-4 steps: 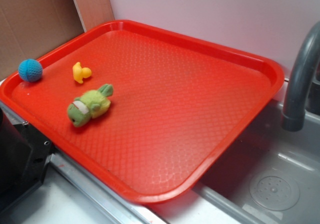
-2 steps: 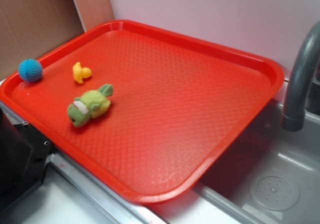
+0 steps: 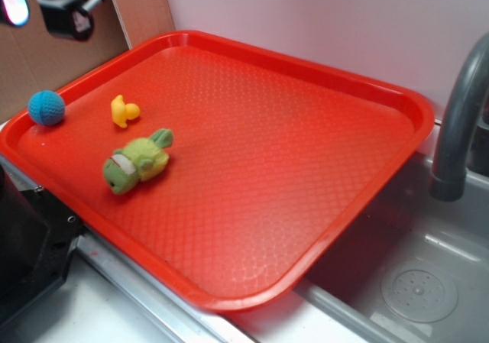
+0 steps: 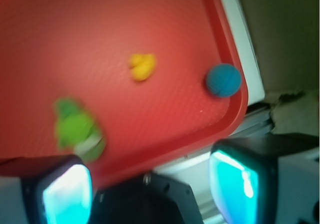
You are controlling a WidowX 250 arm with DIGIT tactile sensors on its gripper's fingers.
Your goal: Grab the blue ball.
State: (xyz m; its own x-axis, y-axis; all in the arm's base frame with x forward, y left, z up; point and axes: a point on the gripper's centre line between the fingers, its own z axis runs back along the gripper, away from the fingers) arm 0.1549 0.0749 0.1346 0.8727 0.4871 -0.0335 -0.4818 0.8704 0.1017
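The blue ball (image 3: 46,107) (image 4: 223,80) is small, round and knitted, and rests in the near left corner of the red tray (image 3: 306,167) (image 4: 75,29), against its rim. My gripper (image 3: 42,3) (image 4: 150,189) has come in at the top left of the exterior view, high above the ball. Its jaws stand wide apart and nothing lies between them. Both cyan pads (image 4: 67,194) show in the wrist view, well short of the ball.
A yellow rubber duck (image 3: 124,111) (image 4: 142,67) and a green plush toy (image 3: 137,161) (image 4: 77,129) lie on the tray near the ball. A grey faucet (image 3: 458,114) and a sink (image 3: 420,282) are at the right. A black block (image 3: 30,244) sits at the tray's near left.
The gripper, absent from both earlier frames, has entered at the top left of the exterior view. The ball and toys have not moved.
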